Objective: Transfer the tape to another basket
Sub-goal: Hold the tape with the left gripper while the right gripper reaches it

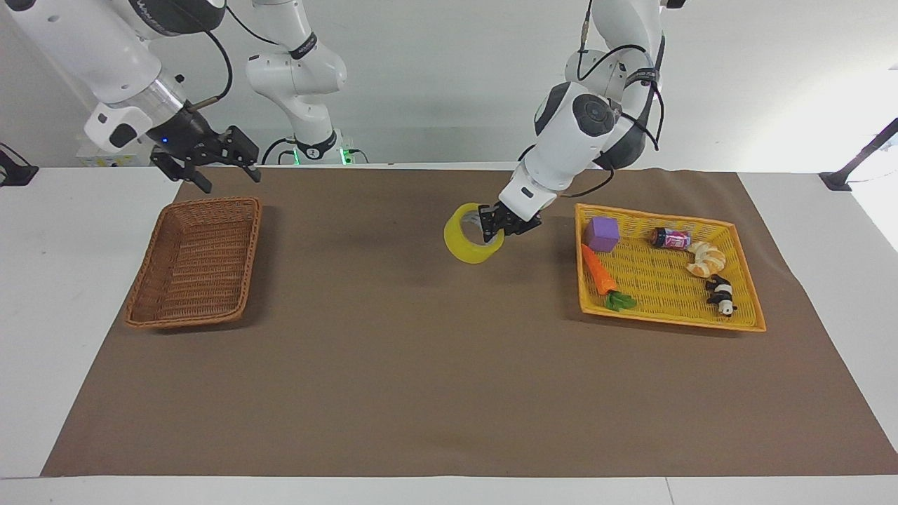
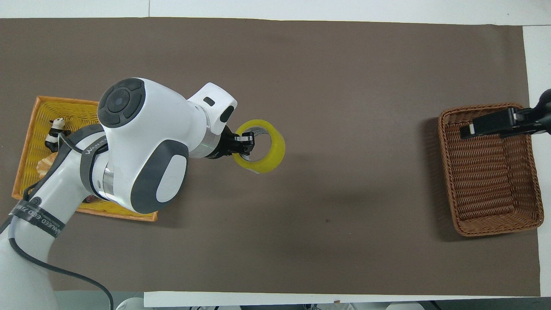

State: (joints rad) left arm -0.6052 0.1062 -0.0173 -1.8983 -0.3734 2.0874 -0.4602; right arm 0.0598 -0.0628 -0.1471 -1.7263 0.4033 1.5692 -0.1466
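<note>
The left claw hangs over the middle of the desk in the facing view, its fingers clamped on the wall of the tape, one finger inside the ring. The yellow roll is tilted and held above the brown mat, between the two baskets and closer to the yellow tray. That tray sits toward the left arm's end and holds a purple cube, a carrot, a small can, a croissant and a panda figure. The right claw is raised over the wicker basket, its fingers spread apart with nothing between them.

From overhead, the left claw grips the tape at the side toward the left arm, over bare mat. The left arm covers much of the yellow tray; the panda figure shows at its edge. The right claw reaches in over the wicker basket, which stands at the right arm's end of the desk.
</note>
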